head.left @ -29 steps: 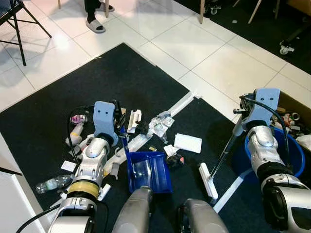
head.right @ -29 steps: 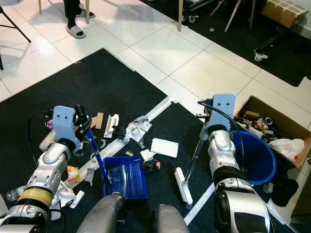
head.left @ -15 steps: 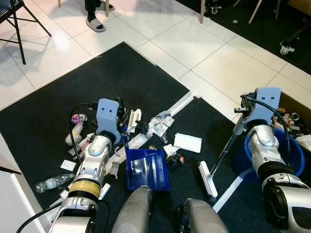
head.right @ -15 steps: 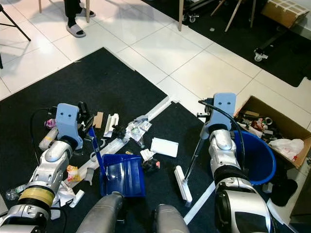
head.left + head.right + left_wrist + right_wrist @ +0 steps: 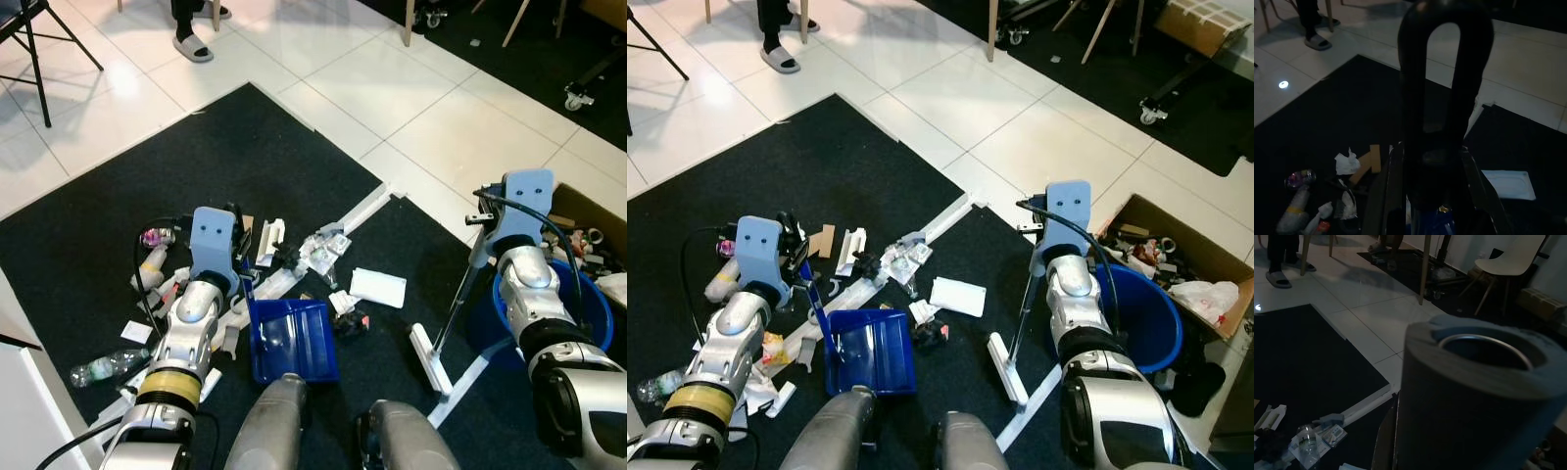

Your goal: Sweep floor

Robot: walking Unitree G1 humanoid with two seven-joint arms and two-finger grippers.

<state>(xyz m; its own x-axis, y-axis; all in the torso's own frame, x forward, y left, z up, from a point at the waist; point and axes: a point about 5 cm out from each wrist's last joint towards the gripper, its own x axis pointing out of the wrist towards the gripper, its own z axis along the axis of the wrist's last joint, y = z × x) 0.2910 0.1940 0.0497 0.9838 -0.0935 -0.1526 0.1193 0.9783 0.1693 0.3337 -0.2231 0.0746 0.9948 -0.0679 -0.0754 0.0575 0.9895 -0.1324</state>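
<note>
With the left gripper (image 5: 795,257) clenched on the stiff, dark blue dustpan (image 5: 867,350) handle, the right gripper (image 5: 482,233) grasps the rigid broom (image 5: 446,324) shaft high up.

A black low-pile carpet (image 5: 245,157) lies over glossy white floor tiles (image 5: 392,88) with dark grout lines — ceiling light glares off them; a black metal folding chair frame (image 5: 34,49) stands at the far left; pale wooden chair legs (image 5: 991,29) rise beyond; a person's sandalled foot (image 5: 192,49) rests on the tiles.
</note>
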